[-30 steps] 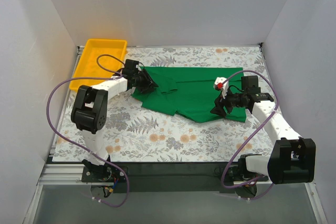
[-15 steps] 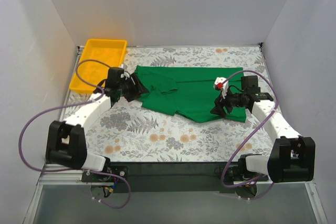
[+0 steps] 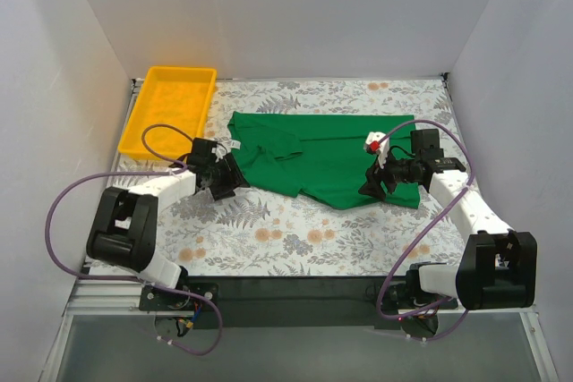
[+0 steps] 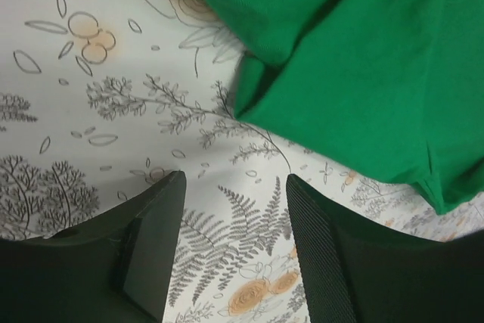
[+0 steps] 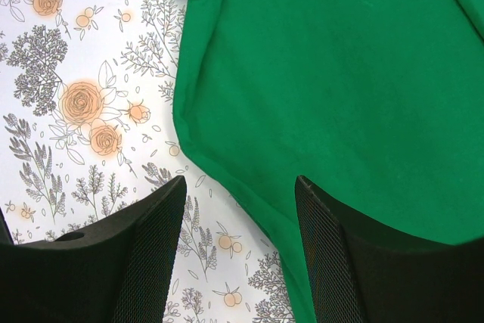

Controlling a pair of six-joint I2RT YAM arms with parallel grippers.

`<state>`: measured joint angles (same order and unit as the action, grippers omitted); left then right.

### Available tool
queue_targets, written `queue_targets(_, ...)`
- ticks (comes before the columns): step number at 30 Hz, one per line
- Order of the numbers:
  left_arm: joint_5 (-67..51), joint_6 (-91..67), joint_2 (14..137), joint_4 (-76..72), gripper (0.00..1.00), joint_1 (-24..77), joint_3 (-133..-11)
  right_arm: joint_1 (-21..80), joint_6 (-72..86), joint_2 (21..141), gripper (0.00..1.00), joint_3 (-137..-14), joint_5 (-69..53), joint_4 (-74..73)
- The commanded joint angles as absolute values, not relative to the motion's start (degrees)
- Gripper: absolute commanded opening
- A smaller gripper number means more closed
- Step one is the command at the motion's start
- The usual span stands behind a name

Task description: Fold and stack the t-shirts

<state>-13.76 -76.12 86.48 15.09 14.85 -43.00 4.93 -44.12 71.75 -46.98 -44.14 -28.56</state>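
tray (image 3: 170, 100): yellow, far-left corner (against left wall) | table cover (image 3: 304, 239): floral print | walls (image 3: 269, 15): white

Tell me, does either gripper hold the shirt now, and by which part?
Nothing is held. The left gripper is open over the table, beside the shirt; the right gripper is open over the shirt's edge.

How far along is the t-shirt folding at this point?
Done: the green t-shirt lies spread out, only partly folded. In hand: nothing; left gripper is open beside it, right gripper is open over its near edge. Left: the main folds and stacking.
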Motion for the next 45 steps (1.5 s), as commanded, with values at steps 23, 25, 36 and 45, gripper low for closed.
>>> queue_targets(23,-20.11,-74.35,89.66,11.86,0.00,14.59,-51.07,4.66,-44.83,72.16,0.66,-46.67,-45.35,-28.74)
queue_targets(25,-21.88,-74.97,87.82,11.95,0.00,14.59,-50.80,4.66,-45.00,72.07,0.66,-46.67,-45.35,-28.65)
queue_targets(36,-29.26,-77.60,84.11,13.80,0.00,14.59,-52.38,4.57,-45.00,72.25,0.66,-46.67,-45.35,-28.65)
queue_targets(45,-32.60,-79.19,91.22,14.50,0.00,14.50,-61.16,4.66,-45.00,72.33,0.66,-46.67,-45.18,-28.74)
